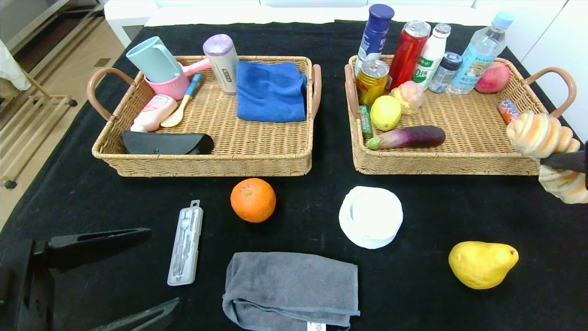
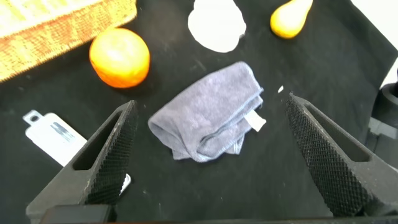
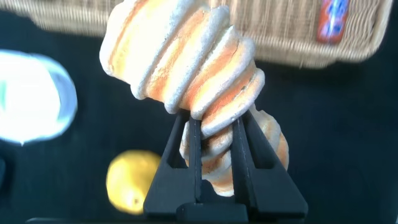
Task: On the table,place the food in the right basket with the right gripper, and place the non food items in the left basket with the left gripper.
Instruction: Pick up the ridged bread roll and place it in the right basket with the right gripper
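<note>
My right gripper [image 1: 566,161] [image 3: 214,121] is shut on the ridged bread loaf [image 1: 542,135] [image 3: 186,62], held in the air at the right basket's [image 1: 441,163] front right corner. On the black table [image 1: 321,193] lie the orange [image 1: 253,200] [image 2: 119,57], the yellow pear [image 1: 482,264] [image 3: 134,183], the white roll [image 1: 371,216] [image 2: 216,25], the grey towel [image 1: 289,289] [image 2: 208,115] and the clear tool case [image 1: 185,243] [image 2: 53,134]. My left gripper [image 1: 165,266] [image 2: 210,102] hovers open at the near left, beside the case, holding nothing.
The left basket [image 1: 206,161] holds a blue cloth [image 1: 271,91], cups, a spoon and a black case. Bottles, cans, a lemon [image 1: 386,112], an eggplant [image 1: 409,137] and a peach fill the right basket's back and left; bare weave shows at its right.
</note>
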`<state>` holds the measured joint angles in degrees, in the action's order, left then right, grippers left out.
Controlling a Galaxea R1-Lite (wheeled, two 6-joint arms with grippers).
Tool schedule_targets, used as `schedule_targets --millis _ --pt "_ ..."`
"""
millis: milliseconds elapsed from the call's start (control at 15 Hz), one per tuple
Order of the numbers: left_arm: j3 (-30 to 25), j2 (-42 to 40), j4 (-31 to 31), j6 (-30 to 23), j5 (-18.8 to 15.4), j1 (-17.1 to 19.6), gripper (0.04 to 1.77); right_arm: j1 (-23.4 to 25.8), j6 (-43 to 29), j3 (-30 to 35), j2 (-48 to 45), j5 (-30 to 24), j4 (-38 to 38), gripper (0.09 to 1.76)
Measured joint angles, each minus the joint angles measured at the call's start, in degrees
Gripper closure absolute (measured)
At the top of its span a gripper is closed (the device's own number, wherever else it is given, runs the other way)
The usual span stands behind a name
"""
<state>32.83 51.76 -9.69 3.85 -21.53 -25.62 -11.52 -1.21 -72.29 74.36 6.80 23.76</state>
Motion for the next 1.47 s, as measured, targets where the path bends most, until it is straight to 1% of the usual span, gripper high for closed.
schedule_targets --millis 267,467,667,800,1133,1267,1400,1467 --pt "2.2 0.1 0.2 0.4 0.1 0.0 0.09 1.4 -2.7 -8.0 6.9 0.0 -1.1 1.48" --pt "3.9 0.9 0.2 0.4 0.1 0.0 0.09 2.5 -3.7 -11.4 11.3 0.0 -4.3 1.48" --pt "5.3 2.5 -0.1 0.6 0.0 0.0 0.09 3.8 -3.7 -12.1 14.9 -0.1 -9.1 1.48" --pt "6.0 3.5 -0.3 1.9 0.0 0.0 0.09 4.2 -3.9 -12.4 16.8 0.0 -10.7 1.48" --pt "6.1 4.4 -0.4 2.3 0.0 0.1 0.09 4.2 -5.3 -12.7 19.7 0.2 -15.6 1.48" --pt "5.7 4.3 -0.3 2.3 0.0 0.1 0.09 4.0 -5.3 -12.7 20.4 1.7 -16.5 1.47" --pt "5.5 4.2 -0.3 2.3 0.0 0.2 0.09 3.6 -5.2 -12.3 20.5 2.2 -16.7 1.17" --pt "5.5 4.1 -0.4 2.3 0.0 0.3 0.09 3.4 -5.1 -12.3 20.4 2.3 -16.7 1.05"
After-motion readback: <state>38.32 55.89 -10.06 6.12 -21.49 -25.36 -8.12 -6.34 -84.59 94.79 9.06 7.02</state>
